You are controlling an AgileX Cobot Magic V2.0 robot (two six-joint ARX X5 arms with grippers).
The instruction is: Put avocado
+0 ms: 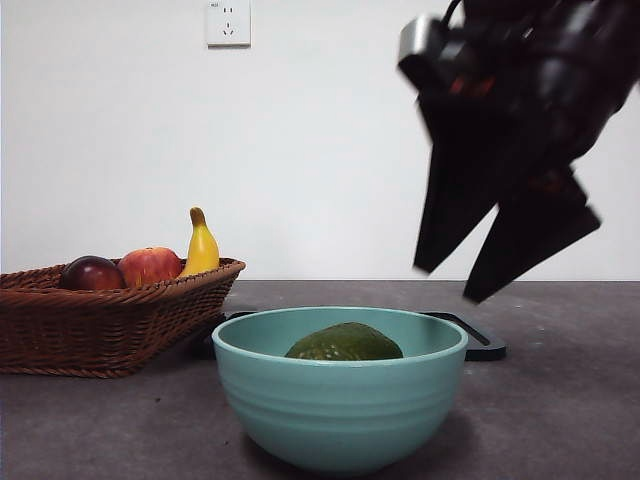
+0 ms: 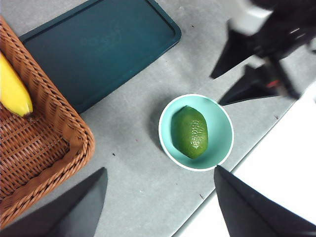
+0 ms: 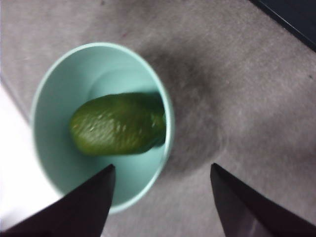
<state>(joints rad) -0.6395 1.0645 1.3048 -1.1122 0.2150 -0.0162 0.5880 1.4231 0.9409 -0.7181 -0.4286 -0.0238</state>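
Observation:
The olive-green avocado (image 1: pixel 345 343) lies inside a teal bowl (image 1: pixel 340 405) near the table's front. It also shows in the left wrist view (image 2: pixel 190 132) and the right wrist view (image 3: pixel 116 124). My right gripper (image 1: pixel 450 283) is open and empty. It hangs above the bowl's right side, clear of the rim, and shows in its own view (image 3: pixel 162 168) and in the left wrist view (image 2: pixel 216 91). My left gripper (image 2: pixel 159 169) is open and empty, high above the table, and out of the front view.
A wicker basket (image 1: pixel 100 325) at the left holds a banana (image 1: pixel 202 250), a red apple (image 1: pixel 150 266) and a dark red-purple fruit (image 1: pixel 92 273). A dark flat tray (image 2: pixel 98 49) lies behind the bowl. The table's edge runs close to the bowl.

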